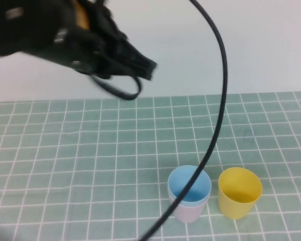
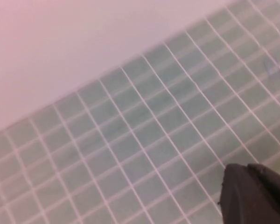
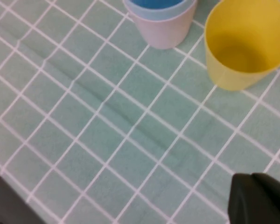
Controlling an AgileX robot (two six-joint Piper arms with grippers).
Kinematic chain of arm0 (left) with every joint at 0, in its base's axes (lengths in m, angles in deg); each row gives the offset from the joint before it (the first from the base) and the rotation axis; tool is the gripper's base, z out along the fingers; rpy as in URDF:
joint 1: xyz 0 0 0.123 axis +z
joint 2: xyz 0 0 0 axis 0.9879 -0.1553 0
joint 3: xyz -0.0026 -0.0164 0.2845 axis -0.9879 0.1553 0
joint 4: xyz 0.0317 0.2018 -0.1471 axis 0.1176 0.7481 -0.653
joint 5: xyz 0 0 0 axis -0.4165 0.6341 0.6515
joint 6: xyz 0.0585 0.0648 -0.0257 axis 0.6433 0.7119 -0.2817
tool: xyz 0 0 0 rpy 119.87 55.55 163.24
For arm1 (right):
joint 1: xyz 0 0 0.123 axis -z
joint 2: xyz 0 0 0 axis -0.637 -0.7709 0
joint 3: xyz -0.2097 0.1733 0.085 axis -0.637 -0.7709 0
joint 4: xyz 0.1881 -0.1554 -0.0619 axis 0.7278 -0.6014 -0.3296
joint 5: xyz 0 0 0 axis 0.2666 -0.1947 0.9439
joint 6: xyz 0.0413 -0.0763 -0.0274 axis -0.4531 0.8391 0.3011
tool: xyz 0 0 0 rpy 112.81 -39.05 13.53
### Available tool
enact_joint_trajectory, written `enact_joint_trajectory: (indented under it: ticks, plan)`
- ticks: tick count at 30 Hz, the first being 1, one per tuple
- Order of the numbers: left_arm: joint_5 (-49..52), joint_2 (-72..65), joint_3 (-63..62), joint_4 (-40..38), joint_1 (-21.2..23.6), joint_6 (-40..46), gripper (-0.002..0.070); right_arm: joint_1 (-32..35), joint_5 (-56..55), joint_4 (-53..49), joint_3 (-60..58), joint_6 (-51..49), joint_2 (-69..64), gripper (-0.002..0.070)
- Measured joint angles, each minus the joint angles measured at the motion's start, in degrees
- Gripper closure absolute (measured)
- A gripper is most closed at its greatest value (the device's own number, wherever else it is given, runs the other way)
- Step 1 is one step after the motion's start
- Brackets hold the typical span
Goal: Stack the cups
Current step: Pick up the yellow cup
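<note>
From the raised camera I see my left gripper (image 1: 149, 68) up in the air at the far left of the table, its fingers pressed together and holding nothing. A black cable (image 1: 218, 105) arcs down across the picture in front of the cups. The blue cup (image 1: 189, 185) sits nested inside the pink cup (image 1: 188, 212) near the front of the green checked cloth (image 1: 90, 150), and the yellow cup (image 1: 239, 192) stands upright just beside them on the right, apart from the pair. My right gripper (image 3: 259, 198) shows only in its own wrist camera as a dark tip over the cloth near the yellow cup (image 3: 245, 44); its fingers are together and nothing is in them. My left wrist camera shows only cloth, a pale wall (image 2: 60, 42) and the dark tip of the gripper.
</note>
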Motion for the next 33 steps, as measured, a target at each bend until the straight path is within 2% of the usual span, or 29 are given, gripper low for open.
enact_joint_trajectory:
  ticks: [4, 9, 12, 18, 29, 31, 33]
  plan:
    - [-2.4, 7.0, 6.8, 7.6, -4.0, -5.0, 0.0675, -2.8, -2.5, -3.2, 3.8, -1.5, -7.1, 0.0594]
    - [-4.8, 13.6, 19.0, 12.8, -7.6, -10.9, 0.0675, -5.0, -3.6, -6.7, 10.1, -1.6, -17.3, 0.0376]
    - [-7.4, 17.3, 26.7, 15.7, -8.6, -15.2, 0.0675, -5.1, -4.5, -7.2, 13.0, -1.6, -23.1, 0.0300]
    - [-9.1, 23.9, 35.9, 19.9, -8.6, -23.4, 0.0675, -5.1, -6.7, -7.6, 17.5, -2.0, -34.4, 0.0279]
    - [-9.7, 27.3, 41.6, 22.6, -8.6, -24.1, 0.0675, -5.1, -10.6, -11.4, 20.6, -4.2, -46.6, 0.0276]
    - [-9.9, 27.3, 42.1, 22.9, -8.6, -24.1, 0.0675, -5.1, -10.9, -11.5, 20.7, -4.5, -47.1, 0.0293]
    - [-10.2, 27.3, 42.8, 23.9, -8.6, -24.5, 0.0675, -5.1, -11.0, -11.6, 20.7, -4.6, -47.5, 0.0343]
